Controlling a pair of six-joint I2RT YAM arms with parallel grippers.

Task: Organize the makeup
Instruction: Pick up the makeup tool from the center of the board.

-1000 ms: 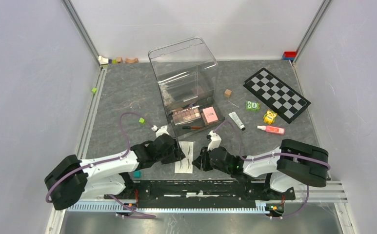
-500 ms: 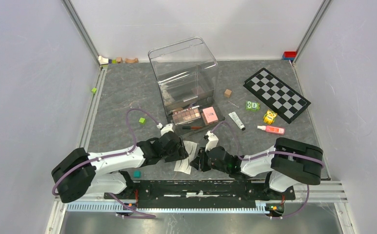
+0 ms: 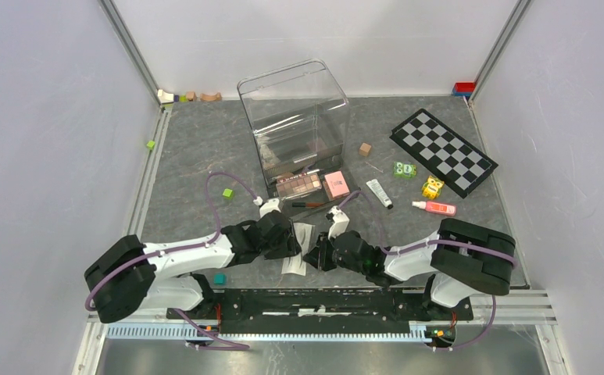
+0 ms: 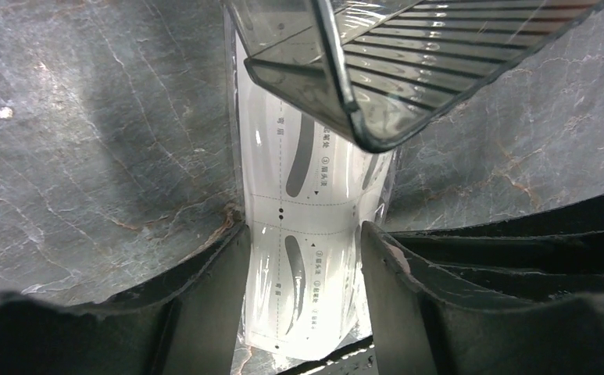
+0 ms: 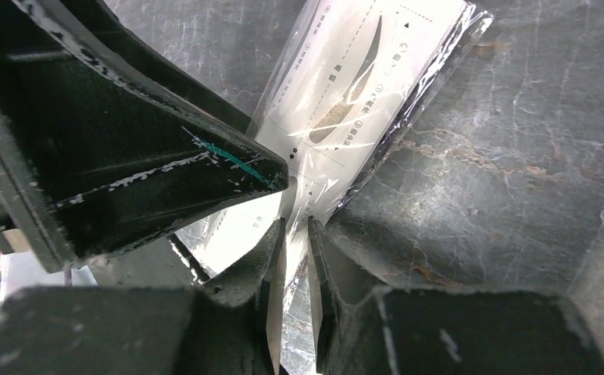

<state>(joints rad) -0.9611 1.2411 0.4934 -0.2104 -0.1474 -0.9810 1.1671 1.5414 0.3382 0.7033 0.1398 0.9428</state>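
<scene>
Step in hand: picking up the white eyebrow card in its glossy clear sleeve [image 3: 294,264], judged to be the first stage of moving it to the tall clear acrylic organiser box [image 3: 292,109]. The card lies flat-looking on the grey stone-pattern table [image 3: 189,156], on the arm-base side of the box and just short of the box's front, where a brown eyeshadow palette [image 3: 298,183] and a pink square compact [image 3: 336,184] already sit. The left gripper [image 3: 292,241] stands spread astride the card [image 4: 314,180], 1 finger [image 4: 212,273] along each long edge. Whether those fingers squeeze the edges or merely bracket them cannot be told. The right gripper [image 3: 312,255] is drawn in to a narrow slit, and its wrist view shows the sleeve's box-far end [image 5: 361,86] running into that slit, so it appears pinched on the card. Pose: both arms lie low and folded inward, so the 2 wrists meet over the card on the near side of the box. The left gripper [image 4: 302,234] points towards the box, a corner of clear ribbed plastic [image 4: 377,94] showing ahead of it. The right gripper [image 5: 297,226] points across at the left finger [image 5: 166,156]. Next move, in my judgement: close the left fingers on the card and open the right gripper, with the thin sleeve still at the table. Risk noted: the slick sleeve may slip from so slight a hold.
</scene>
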